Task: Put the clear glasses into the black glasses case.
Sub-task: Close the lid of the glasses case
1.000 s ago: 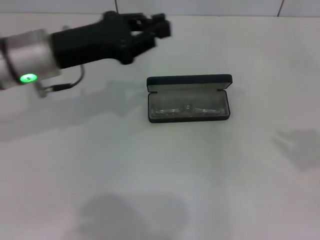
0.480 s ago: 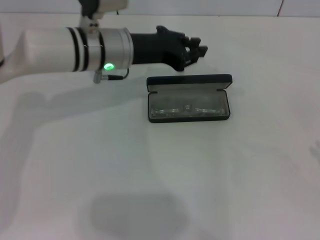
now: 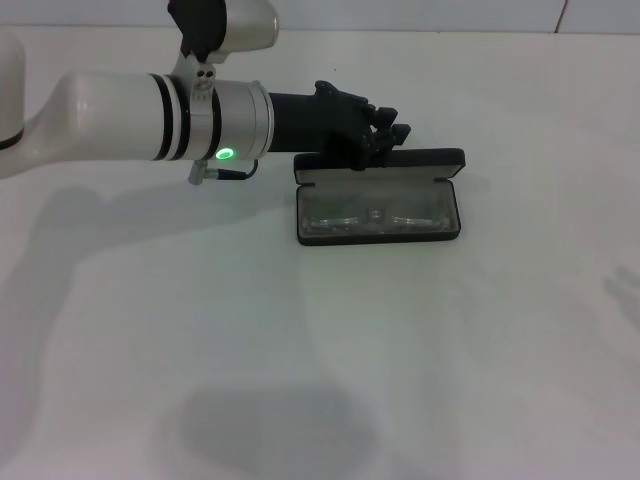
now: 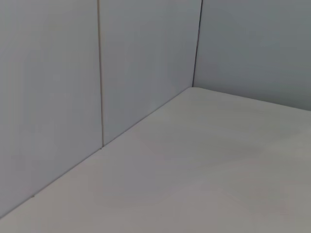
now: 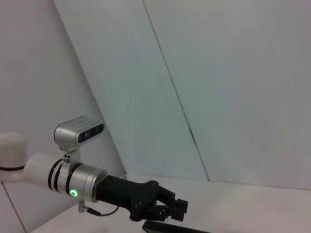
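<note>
The left claw (image 3: 385,138), fingers drawn together and empty, has advanced to the raised lid of the slim matte black glasses case (image 3: 378,196). The transparent plastic glasses (image 3: 375,218) lie inside, just below it; closing looks next.

The head camera looks forward and down on the white table (image 3: 420,360). The left wrist camera faces the wall panels (image 4: 58,73) and bare tabletop. The right wrist camera, farther off, shares the left gripper (image 5: 172,209) with the head view.
</note>
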{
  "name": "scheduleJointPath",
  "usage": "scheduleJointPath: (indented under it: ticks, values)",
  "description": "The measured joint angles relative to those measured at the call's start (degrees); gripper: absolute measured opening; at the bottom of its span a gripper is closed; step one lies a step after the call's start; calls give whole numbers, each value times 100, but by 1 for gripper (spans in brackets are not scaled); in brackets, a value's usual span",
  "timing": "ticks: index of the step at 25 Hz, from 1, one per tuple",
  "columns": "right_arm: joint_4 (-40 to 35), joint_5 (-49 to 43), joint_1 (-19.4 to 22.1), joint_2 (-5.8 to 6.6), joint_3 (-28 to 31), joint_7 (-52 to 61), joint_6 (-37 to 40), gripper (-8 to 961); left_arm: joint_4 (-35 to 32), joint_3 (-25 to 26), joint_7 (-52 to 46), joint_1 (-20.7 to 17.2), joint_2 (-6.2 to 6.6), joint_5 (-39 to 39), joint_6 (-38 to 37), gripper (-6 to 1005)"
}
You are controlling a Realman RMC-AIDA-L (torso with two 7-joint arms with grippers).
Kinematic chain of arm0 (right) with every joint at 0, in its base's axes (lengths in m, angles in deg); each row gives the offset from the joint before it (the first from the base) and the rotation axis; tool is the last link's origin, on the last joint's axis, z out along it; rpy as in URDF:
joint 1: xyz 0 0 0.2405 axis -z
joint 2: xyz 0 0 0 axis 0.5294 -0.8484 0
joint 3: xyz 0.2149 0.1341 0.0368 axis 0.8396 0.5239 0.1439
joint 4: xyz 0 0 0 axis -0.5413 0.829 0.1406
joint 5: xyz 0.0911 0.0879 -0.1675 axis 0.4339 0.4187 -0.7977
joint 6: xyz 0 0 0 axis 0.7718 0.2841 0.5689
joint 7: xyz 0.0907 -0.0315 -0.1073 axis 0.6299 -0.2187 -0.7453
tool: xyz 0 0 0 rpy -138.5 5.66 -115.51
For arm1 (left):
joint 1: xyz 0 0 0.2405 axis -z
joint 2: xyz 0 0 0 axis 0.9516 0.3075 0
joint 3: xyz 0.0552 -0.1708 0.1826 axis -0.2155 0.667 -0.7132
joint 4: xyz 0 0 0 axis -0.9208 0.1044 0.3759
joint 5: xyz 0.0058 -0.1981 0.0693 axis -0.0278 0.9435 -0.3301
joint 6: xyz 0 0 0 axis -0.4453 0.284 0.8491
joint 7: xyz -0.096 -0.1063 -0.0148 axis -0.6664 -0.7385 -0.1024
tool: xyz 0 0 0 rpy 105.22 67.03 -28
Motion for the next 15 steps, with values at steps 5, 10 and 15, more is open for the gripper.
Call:
scheduleJointPath:
  ticks: [5, 10, 15]
  values:
    - [13, -66, -63, 2, -45, -3, -70, 182, 63, -4, -2, -12, 3, -39, -10, 235]
    - [131, -72, -84, -3, -53, -39, -95, 183, 101, -8, -17, -7, 7, -139, -14, 234]
    - [216, -72, -98, -5, -51, -96, -96, 183, 156, -10, -149, 27, 7, -310, -2, 234]
